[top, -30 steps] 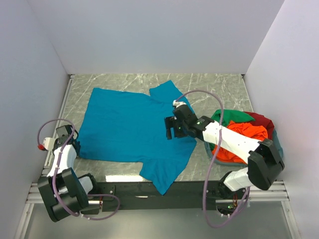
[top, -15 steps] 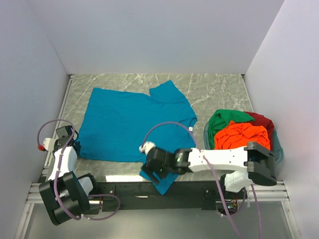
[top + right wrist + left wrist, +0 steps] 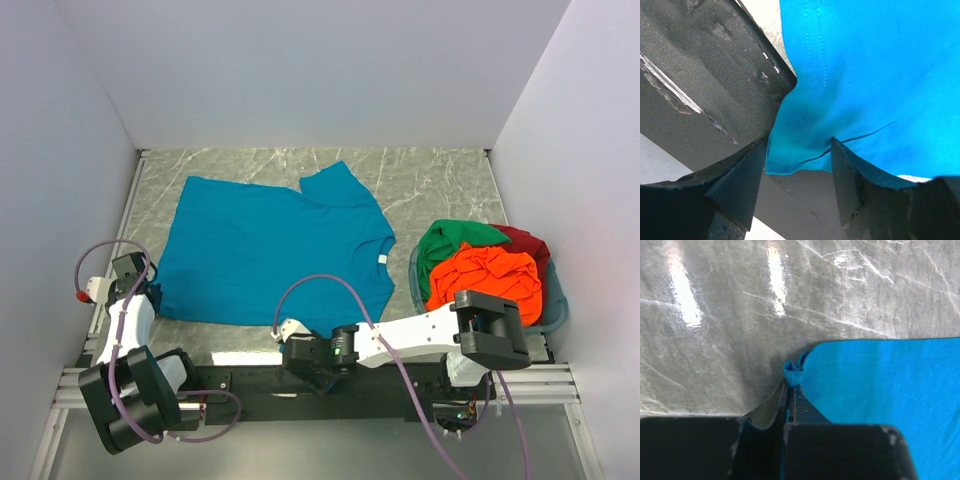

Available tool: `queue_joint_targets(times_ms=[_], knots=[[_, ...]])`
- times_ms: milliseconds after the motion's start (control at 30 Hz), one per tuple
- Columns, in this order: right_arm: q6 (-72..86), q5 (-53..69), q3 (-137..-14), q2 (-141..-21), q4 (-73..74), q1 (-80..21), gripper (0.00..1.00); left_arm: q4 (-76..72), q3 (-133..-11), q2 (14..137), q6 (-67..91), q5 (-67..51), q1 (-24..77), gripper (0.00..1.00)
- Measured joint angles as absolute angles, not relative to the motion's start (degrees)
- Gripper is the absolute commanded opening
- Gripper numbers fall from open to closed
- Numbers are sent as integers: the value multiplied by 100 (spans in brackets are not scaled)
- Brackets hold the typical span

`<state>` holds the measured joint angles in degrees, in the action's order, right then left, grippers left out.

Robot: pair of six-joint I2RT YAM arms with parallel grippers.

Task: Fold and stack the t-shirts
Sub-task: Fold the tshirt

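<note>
A teal-blue t-shirt (image 3: 270,250) lies spread flat on the marble table. My left gripper (image 3: 150,296) is shut on the shirt's near left hem corner (image 3: 792,371), pinched between the fingertips. My right gripper (image 3: 312,372) is open at the table's front edge, its fingers (image 3: 747,172) astride the tip of the shirt's near sleeve (image 3: 805,150), which hangs over the black rail. Orange-red (image 3: 485,275), green (image 3: 455,240) and dark red (image 3: 525,243) t-shirts are piled in the basket at the right.
A teal-grey plastic basket (image 3: 556,312) holding the piled shirts stands at the right edge. A black rail (image 3: 240,380) runs along the table's front. White walls close in the left, back and right sides.
My right arm has swung from the shirt's middle down to the front edge, over the near sleeve. The sleeve tip is now under the gripper. The left arm has not moved.
</note>
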<state>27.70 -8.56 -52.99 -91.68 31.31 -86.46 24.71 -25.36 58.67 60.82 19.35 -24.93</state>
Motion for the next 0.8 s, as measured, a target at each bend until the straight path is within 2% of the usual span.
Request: queue_joint_targets(times_ms=[67,200,300,400,467,800], knots=[[2790,-864,-5299,-9209,3129,-8665,56,2471,-2536,5857,6086,1938,-2493,1],[2814,-860,-5299,-9264,3127,-8676,53,2484,-2536,5859,6121,1940,-2493,1],[2794,-869,-5299,-9317,3127,-8676,41,2493,-2536,5852,6141,1935,-2493,1],[2783,-888,-5299,-9317,3124,-8676,22,2512,-2532,5769,6189,1925,-2493,1],[2788,-878,-5299,-9314,3116,-8676,3,2536,-2530,5682,6237,1916,-2493,1],[2777,-596,-5129,-8888,3133,-8676,3,2971,-2438,5306,6552,1938,-2493,1]])
